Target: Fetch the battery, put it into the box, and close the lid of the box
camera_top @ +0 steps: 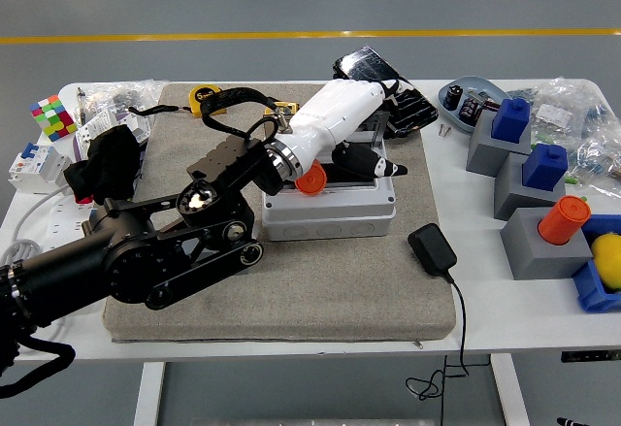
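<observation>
A grey box (330, 214) stands on the grey mat (320, 280), and its clear lid (388, 91) is open at its back edge. An orange battery (310, 181) shows at the box's opening, partly hidden under my left wrist. My left hand (374, 166) comes in from the lower left on a black arm with a white forearm. It hovers over the box's right half. Its dark fingers (361, 160) point right, relaxed, and hold nothing that I can see. The right arm is out of view.
A black power adapter (432, 249) with its cable lies right of the box. A yellow tape measure (206, 99) and a colour cube (51, 115) lie at the back left. Grey blocks with blue and orange caps (543, 217) stand at the right, next to a blue bowl (469, 96).
</observation>
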